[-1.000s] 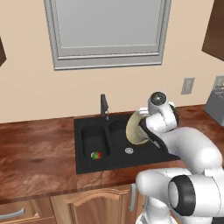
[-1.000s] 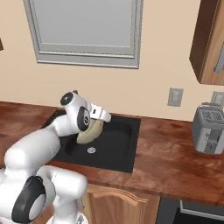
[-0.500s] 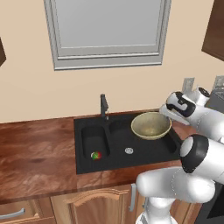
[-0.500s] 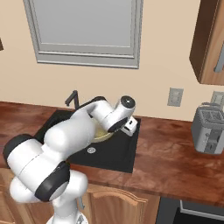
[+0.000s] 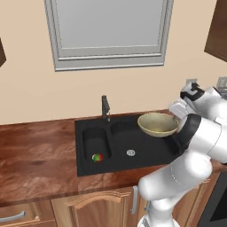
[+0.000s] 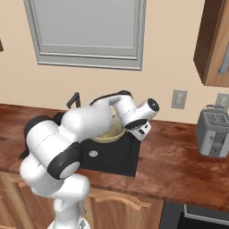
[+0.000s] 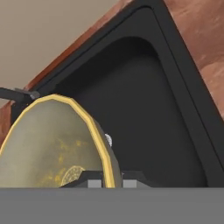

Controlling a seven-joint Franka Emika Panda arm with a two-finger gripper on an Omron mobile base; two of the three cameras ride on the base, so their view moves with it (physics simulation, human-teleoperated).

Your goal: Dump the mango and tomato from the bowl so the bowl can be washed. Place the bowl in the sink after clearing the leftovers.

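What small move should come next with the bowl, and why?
Probably lower it and let go: the bowl looks empty and upright, its rim pinched by the gripper, and it hangs over the wide basin of the sink. Fruit already lies in the narrow basin.

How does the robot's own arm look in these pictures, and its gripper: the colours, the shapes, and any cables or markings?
The arm is glossy white, made of thick rounded segments with dark bands at the joints, and it rises from a white base. The joint near the wrist ends in a round cap with a dark centre. The gripper has two small fingers, grey and square-tipped in the hand view. I see no cables and no markings.
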